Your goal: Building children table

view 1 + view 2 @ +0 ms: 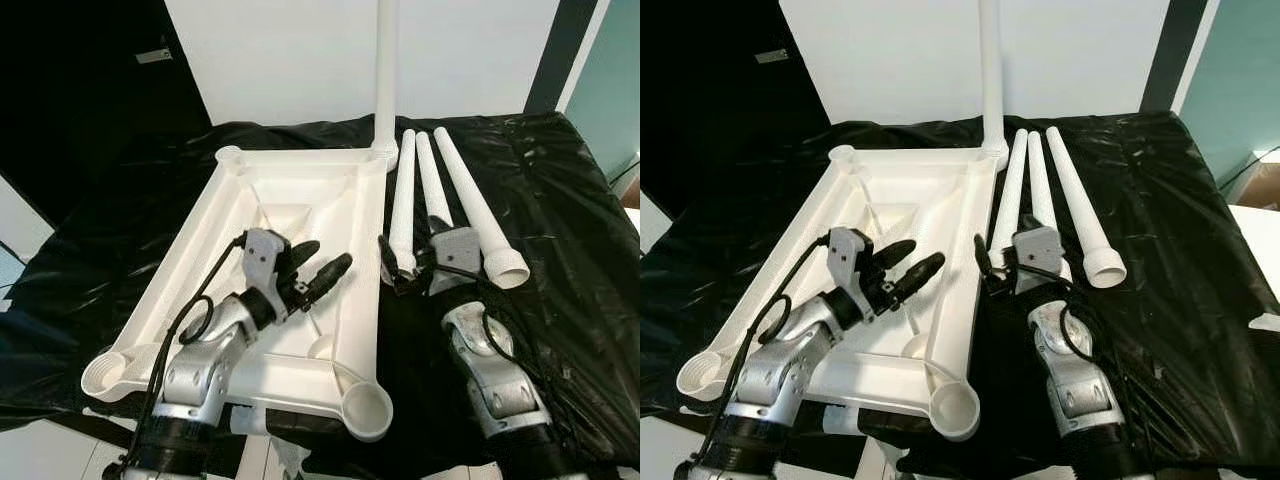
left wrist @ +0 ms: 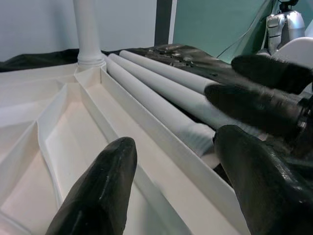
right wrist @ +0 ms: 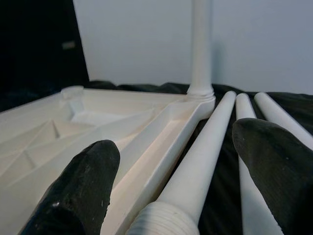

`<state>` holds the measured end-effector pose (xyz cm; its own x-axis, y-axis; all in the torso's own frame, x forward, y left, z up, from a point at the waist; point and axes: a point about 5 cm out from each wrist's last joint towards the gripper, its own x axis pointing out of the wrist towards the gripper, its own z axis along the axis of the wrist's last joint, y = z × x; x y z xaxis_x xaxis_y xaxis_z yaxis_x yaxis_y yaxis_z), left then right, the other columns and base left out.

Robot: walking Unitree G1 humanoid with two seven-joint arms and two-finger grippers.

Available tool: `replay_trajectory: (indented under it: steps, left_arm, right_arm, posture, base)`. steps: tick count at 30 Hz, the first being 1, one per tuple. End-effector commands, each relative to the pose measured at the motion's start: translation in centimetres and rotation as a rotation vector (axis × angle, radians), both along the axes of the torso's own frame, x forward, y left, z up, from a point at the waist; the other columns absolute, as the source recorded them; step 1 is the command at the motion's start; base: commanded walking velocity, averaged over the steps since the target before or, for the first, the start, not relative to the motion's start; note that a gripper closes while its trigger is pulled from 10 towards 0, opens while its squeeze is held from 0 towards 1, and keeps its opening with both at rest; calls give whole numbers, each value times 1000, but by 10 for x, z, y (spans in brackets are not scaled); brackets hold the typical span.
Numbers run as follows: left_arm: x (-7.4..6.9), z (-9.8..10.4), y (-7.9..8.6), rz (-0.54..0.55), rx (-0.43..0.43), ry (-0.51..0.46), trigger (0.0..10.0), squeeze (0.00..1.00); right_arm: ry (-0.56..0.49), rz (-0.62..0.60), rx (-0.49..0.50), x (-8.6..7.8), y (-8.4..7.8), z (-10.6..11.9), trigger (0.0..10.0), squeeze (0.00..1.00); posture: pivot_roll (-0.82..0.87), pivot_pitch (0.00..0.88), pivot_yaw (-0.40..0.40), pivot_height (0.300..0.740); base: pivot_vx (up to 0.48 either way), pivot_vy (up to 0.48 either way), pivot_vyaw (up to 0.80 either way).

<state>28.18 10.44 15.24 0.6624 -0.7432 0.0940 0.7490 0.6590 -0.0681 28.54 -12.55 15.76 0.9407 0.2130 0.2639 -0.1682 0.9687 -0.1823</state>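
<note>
A white tabletop [image 1: 300,190] lies upside down on the black cloth. One white leg [image 1: 386,70] stands upright in its far right corner socket. Three loose legs [image 1: 432,180] lie side by side just right of the tabletop. My left gripper [image 1: 325,262] hovers open over the ribbed underside, near the right rim. My right gripper [image 3: 178,196] is open, its fingers [image 3: 83,186] straddling the threaded near end of the leftmost loose leg [image 3: 200,152] without closing on it.
Open corner sockets show at the near right [image 1: 366,410], near left [image 1: 105,372] and far left [image 1: 229,155]. The black cloth [image 1: 560,220] drapes over the surface, whose front edge lies close to my arms. A white wall stands behind.
</note>
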Motion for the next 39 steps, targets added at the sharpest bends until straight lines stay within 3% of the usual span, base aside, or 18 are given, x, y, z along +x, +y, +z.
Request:
replay_trajectory:
  steps: [1,2,7,16,25,27,30,33,35,37,39]
  left_arm:
    - [-3,2,4,-12,12,-8,10000,0]
    - [-11,-1,10,-27,19,10,10000,0]
    - [-18,-5,17,-24,57,29,10000,0]
    - [-18,-13,44,210,100,-15,10000,0]
    - [-26,-17,53,297,114,-31,10000,0]
    - [-40,-21,60,232,121,1,10000,0]
    - [-45,-22,62,204,127,11,10000,0]
    - [-69,-29,65,40,163,77,10000,0]
    - [-69,-29,65,40,163,77,10000,0]
    - [-84,-32,68,-78,186,131,10000,16]
    - [-91,-32,71,-132,189,161,10000,31]
  right_arm:
    - [-15,-9,24,-2,-2,2,10000,0]
    - [-23,-22,30,-5,-4,2,10000,0]
    - [-27,-51,49,-7,-10,3,10000,0]
    - [-2,-140,129,-14,-28,-1,10000,0]
    - [-2,-152,125,-15,-32,0,10000,0]
    - [2,-154,115,-17,-34,-1,10000,0]
    - [4,-154,111,-18,-35,-2,10000,0]
    - [16,-153,96,-19,-38,-5,10000,0]
    - [16,-153,96,-19,-38,-5,10000,0]
    - [21,-152,92,-18,-39,-6,10000,0]
    - [22,-151,91,-17,-38,-6,10000,0]
  posture:
    - [41,0,93,740]
    - [38,0,94,740]
    - [37,0,94,740]
    - [25,0,102,740]
    - [19,0,95,740]
    - [19,0,90,740]
    - [21,0,88,740]
    - [29,0,80,740]
    - [29,0,80,740]
    - [35,0,76,740]
    - [39,0,73,740]
  base:
    - [0,0,0]
    - [0,0,0]
    - [0,0,0]
    - [0,0,0]
    - [0,0,0]
    - [0,0,0]
    - [0,0,0]
    - [0,0,0]
    - [0,0,0]
    - [0,0,0]
    - [0,0,0]
